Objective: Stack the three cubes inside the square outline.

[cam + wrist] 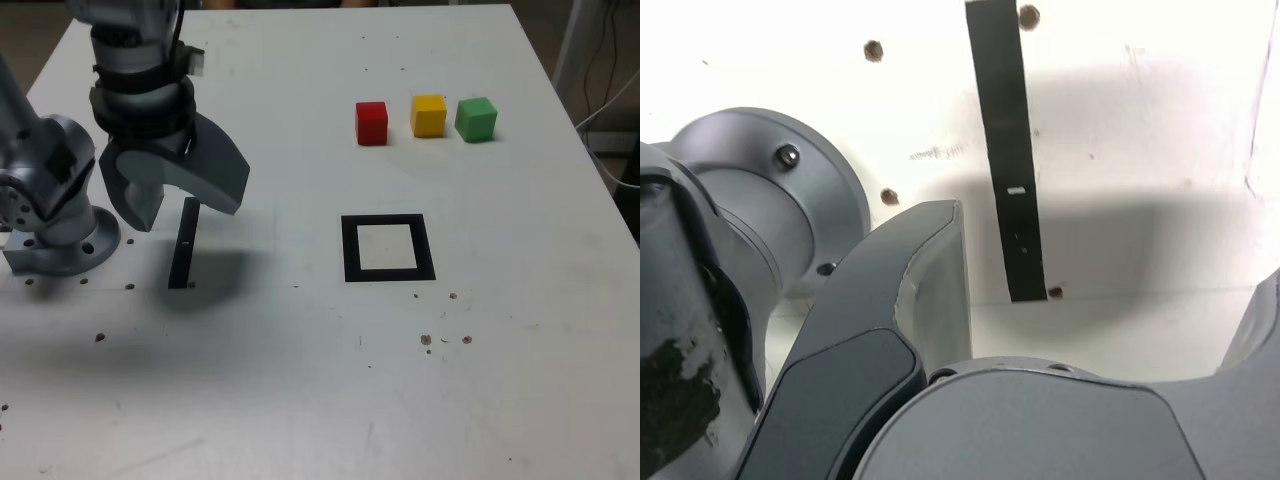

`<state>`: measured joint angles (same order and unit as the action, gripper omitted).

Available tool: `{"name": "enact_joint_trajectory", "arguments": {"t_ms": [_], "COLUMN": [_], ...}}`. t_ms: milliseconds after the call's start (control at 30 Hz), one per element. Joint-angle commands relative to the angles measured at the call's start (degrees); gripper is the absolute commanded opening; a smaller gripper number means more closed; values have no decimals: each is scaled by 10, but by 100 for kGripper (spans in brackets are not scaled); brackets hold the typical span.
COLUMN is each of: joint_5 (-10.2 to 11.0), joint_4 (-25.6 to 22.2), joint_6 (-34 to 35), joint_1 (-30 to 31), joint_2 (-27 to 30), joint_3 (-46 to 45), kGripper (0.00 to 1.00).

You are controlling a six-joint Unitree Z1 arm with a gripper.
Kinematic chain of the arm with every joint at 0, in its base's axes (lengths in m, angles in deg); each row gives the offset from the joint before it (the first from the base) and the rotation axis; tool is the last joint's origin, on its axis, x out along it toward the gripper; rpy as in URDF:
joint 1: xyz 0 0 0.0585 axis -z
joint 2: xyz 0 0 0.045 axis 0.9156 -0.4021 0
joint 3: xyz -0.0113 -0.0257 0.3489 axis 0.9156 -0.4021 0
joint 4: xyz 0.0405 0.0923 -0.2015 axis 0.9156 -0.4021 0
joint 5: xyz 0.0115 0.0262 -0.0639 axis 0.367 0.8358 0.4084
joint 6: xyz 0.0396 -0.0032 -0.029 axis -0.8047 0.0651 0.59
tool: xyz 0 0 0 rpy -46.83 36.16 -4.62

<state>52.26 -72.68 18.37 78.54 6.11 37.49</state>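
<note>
Pale tabletop (300,400), scuffed and dotted with small holes, spreads beneath the gripper (188,219), whose jaws stand wide apart with nothing between them. Its soft shadow (225,275) falls on the surface, so it hangs raised. Closest to it lies the narrow black strip (182,250) (a distraction, I'd say, not the target), under the jaws in the wrist view.

Out to the gripper's right in the exterior view is the square outline (387,275), with no cube inside. Farther off, beyond the outline and toward the table's back, sit the red cube (371,127), then the yellow cube (429,120), then the green cube (477,122), in a loose row, apart.

The step in hand looks like fetching a first cube; stacking has yet to begin. Travel high, centre over one cube, align the fingers with opposite faces and descend straight. The red–yellow gap seems tight for such broad fingers, so green's outer side may offer easier entry.
</note>
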Motion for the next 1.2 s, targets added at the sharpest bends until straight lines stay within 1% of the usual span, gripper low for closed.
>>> {"name": "enact_joint_trajectory", "arguments": {"t_ms": [0, 167, 300, 400, 467, 567, 733, 833, 933, 1000, 1067, 1167], "joint_5": [-5, -4, 4, 14, 21, 26, 27, 27, 30, 35, 45, 70], "joint_4": [-2, -11, -29, -42, -52, -71, -108, -125, -135, -137, -135, -130], "joint_6": [-9, -41, -82, -116, -147, -196, -279, -318, -342, -350, -354, -358], "joint_1": [-4, -27, -79, -125, -164, -218, -303, -342, -368, -378, -384, -387], "joint_2": [1, -4, -12, -33, -57, -87, -138, -178, -224, -253, -280, -316], "joint_3": [12, 57, 94, 124, 154, 202, 291, 342, 387, 411, 430, 449], "kGripper": [99, 99, 99, 99, 99, 99, 99, 99, 99, 99, 99, 99]}}
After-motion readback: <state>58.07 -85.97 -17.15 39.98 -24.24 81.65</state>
